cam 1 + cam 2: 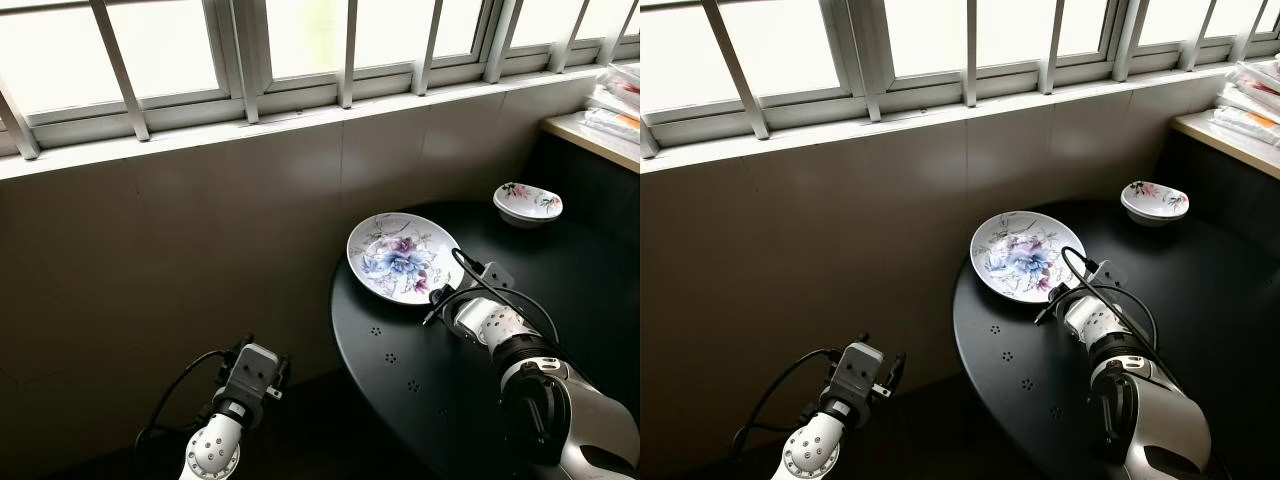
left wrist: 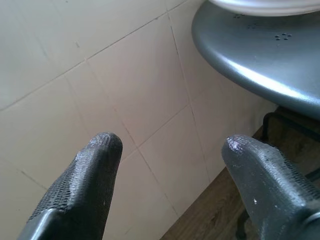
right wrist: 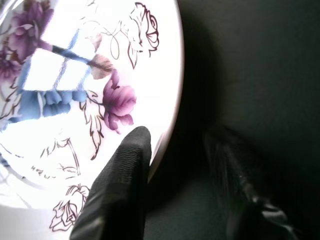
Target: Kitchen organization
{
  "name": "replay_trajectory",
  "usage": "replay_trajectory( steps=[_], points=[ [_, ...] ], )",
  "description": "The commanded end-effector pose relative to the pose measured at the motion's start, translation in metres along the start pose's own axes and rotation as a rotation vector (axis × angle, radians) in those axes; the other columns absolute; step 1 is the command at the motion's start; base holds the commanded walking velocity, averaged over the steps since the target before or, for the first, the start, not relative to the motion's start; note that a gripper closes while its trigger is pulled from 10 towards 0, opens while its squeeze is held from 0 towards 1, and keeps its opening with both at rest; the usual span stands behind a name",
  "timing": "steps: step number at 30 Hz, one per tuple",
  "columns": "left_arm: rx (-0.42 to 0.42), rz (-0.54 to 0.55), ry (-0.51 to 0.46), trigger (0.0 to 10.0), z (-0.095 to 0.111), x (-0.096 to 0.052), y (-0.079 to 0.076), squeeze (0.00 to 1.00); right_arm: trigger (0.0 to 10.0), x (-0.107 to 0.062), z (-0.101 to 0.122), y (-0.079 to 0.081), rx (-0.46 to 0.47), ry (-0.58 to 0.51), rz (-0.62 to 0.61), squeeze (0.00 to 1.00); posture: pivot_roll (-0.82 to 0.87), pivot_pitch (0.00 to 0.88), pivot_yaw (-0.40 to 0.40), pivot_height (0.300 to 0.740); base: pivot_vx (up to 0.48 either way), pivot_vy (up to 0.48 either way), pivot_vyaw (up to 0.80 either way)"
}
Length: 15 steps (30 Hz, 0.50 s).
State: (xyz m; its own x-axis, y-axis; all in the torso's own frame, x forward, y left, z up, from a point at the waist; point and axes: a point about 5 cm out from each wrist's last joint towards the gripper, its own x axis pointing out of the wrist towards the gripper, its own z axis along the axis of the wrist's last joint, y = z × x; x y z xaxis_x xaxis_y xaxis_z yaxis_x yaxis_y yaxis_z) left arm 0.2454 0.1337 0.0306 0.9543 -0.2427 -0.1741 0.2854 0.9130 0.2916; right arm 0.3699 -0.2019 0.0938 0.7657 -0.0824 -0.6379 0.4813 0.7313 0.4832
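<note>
Plate [image 1: 403, 257] | R fingers [image 3: 125, 185] astride rim | no text legible

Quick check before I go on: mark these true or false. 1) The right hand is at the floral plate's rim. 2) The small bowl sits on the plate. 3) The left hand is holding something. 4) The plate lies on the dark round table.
1) True: the right hand has one finger over the rim of the floral plate, fingers apart.
2) False: the small bowl stands apart from it, farther back.
3) False: the left hand is open, low beside the wall.
4) True: it lies on the dark round table.
</note>
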Motion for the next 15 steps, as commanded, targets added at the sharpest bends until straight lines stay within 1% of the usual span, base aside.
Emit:
replay_trajectory(
  steps=[1,7,13,15],
  points=[
    [0.003,-0.011,0.012,10.0,-0.002,0.001,-0.001,0.00,0.0,0.002,-0.011,-0.006,-0.006,0.053,-0.035,0.00,-0.04,0.000,0.015,0.740,0.000,0.000,0.00],
    [0.004,-0.013,0.013,10.0,-0.002,0.001,-0.001,0.00,0.0,0.001,-0.007,-0.002,0.019,0.048,-0.026,0.00,-0.05,0.000,0.014,0.740,0.000,0.000,0.00],
    [0.004,-0.011,0.014,10.0,-0.002,0.001,-0.001,0.00,0.0,0.000,-0.005,0.002,0.086,0.032,-0.025,0.00,-0.05,0.000,0.012,0.740,0.000,0.000,0.00],
    [0.004,-0.010,0.014,10.0,-0.002,0.001,-0.001,0.00,0.0,-0.002,0.000,0.006,0.107,0.009,-0.024,0.00,-0.05,0.000,0.012,0.740,0.000,0.000,0.00]
  ],
)
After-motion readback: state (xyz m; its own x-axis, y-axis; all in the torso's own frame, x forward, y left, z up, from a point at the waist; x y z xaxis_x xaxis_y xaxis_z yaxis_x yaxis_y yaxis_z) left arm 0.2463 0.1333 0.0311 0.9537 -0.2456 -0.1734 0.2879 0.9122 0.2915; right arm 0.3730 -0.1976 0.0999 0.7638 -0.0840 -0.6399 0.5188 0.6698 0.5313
